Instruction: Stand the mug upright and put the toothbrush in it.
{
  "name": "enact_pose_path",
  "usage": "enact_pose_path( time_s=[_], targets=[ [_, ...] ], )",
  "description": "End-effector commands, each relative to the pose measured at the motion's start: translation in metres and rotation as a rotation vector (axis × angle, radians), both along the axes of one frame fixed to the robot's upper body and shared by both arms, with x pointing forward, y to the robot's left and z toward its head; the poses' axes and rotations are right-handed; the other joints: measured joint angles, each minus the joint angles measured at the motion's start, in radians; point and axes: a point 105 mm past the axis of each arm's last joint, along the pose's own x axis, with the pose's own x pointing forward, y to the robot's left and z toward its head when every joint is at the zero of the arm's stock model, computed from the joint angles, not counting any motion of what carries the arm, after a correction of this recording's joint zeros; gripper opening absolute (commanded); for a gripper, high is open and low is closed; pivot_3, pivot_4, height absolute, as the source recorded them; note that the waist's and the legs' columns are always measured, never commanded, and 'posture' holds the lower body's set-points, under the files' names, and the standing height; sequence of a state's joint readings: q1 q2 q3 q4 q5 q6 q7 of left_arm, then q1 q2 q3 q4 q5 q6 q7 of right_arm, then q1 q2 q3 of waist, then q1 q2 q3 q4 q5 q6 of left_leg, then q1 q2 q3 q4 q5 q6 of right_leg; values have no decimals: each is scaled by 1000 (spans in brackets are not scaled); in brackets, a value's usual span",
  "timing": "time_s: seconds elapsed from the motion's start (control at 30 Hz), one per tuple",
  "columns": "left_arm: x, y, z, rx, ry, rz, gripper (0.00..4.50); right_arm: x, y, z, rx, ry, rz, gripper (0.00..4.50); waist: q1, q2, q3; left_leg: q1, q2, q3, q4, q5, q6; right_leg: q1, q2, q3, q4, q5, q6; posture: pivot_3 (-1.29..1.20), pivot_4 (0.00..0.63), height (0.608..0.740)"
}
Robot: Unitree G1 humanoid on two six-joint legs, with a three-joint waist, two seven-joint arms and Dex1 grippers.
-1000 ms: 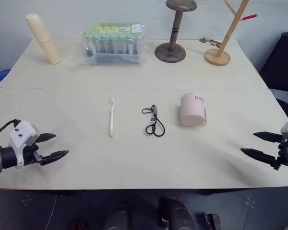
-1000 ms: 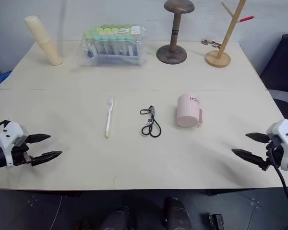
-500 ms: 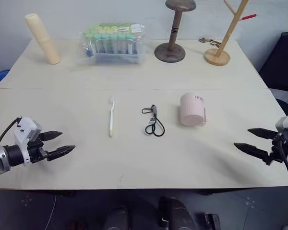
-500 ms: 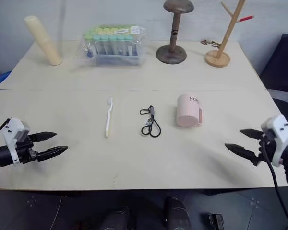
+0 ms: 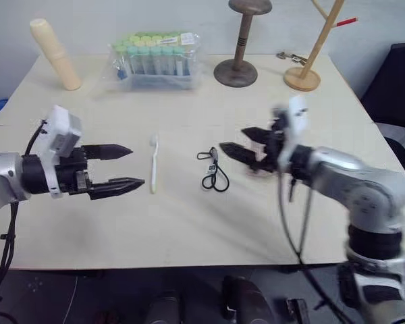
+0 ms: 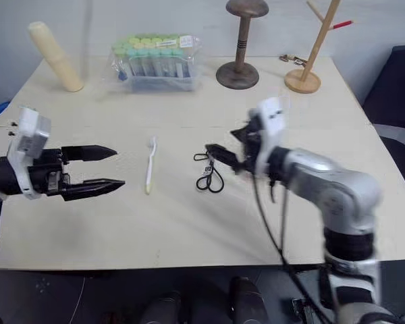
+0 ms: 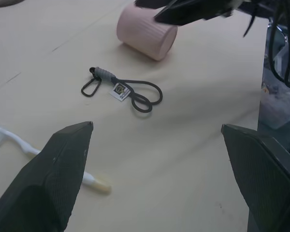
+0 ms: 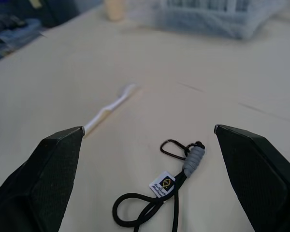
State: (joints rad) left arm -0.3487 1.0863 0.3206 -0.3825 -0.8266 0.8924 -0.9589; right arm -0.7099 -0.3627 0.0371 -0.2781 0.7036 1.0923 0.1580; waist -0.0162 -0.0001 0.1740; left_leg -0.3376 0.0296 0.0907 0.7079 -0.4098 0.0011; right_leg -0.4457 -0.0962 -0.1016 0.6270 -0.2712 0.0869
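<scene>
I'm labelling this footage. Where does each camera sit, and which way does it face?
Left eye, right eye: on the head, looking forward and down over the table; both arms show, left tool and right tool open.
Left wrist: looks along its fingers at the cord, toothbrush and lying mug.
Right wrist: looks along its fingers at the cord and toothbrush.
Shared: cord and toothbrush appear in every view.

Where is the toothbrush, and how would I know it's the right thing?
Look at the middle of the pale wooden table, in front of the clear pack of capped tubes. The toothbrush lies flat there, left of the black looped cord. It is the slim straight white stick with a yellowish end.
</scene>
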Motion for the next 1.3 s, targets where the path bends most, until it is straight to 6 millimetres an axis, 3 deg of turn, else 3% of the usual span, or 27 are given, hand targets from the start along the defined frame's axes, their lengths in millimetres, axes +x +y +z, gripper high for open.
enact_pose_path(
  time_s=[0.03,0.17,0.33,0.43,0.53,0.77,0.83,0.93,1.03,1.1,1.17,1.23,1.3],
  targets=[
    [-2,-4,5,86,-63,-36,4500,25,6,-20,-67,32,-119,4488,-5,0,0,0,0,0,0,0,0,0,0,0,0,0,0,0,150,740],
    [4,1,-1,134,-81,-16,4500,41,23,-41,-71,104,-145,4488,-19,0,0,0,0,0,-1,0,0,0,0,-2,-1,0,0,0,150,740],
    [6,0,1,122,-101,-20,4500,38,51,-67,-76,180,-41,4488,-39,0,0,0,1,0,-3,1,-1,0,1,-2,-1,0,0,0,150,740],
    [8,-1,2,116,-116,-16,4500,33,63,-81,-112,187,31,3891,-44,0,0,1,1,0,-3,1,-1,0,1,-2,-1,0,0,0,150,740],
    [10,-2,4,109,-125,-17,4500,36,61,-89,-147,169,22,2949,-48,0,0,2,2,0,-3,1,-1,0,1,-2,0,0,0,0,150,740],
    [14,-4,3,94,-128,-20,4500,43,53,-83,-142,129,-14,601,-52,0,0,2,2,0,-4,1,-2,0,1,-2,0,-1,-1,0,150,740],
    [15,-6,2,80,-125,-28,4500,45,49,-75,-116,119,-30,32,-52,0,0,2,2,0,-4,1,-2,0,1,-2,0,-1,-1,0,150,740],
    [17,-16,5,31,-128,-63,4500,47,42,-36,15,71,-42,9,-45,0,0,2,2,0,-4,1,-2,0,1,-2,0,-1,-1,0,150,740],
    [19,-29,11,-34,-131,-103,4500,47,11,11,111,0,-111,9,-35,0,0,0,1,-1,-3,1,-2,0,0,-2,0,0,-1,0,150,740],
    [20,-41,15,-67,-151,-147,4500,43,-35,54,171,-87,-226,9,-26,1,1,-1,1,-3,-1,1,-2,0,-1,-3,0,0,-1,0,150,740],
    [23,-49,17,-81,-167,-176,4500,35,-80,76,185,-134,-342,9,-8,1,1,-3,0,-4,0,1,-1,0,-1,-3,0,0,0,0,150,740],
    [27,-63,15,-76,-187,-220,4500,24,-141,79,179,-159,-493,9,2,1,1,-4,0,-7,0,1,-1,0,-1,-5,0,0,0,0,150,740],
    [30,-78,15,-78,-204,-280,4500,13,-199,58,170,-96,-676,9,15,-2,-1,-4,0,-8,0,1,-1,2,0,-5,-2,0,0,0,150,740]
  ],
)
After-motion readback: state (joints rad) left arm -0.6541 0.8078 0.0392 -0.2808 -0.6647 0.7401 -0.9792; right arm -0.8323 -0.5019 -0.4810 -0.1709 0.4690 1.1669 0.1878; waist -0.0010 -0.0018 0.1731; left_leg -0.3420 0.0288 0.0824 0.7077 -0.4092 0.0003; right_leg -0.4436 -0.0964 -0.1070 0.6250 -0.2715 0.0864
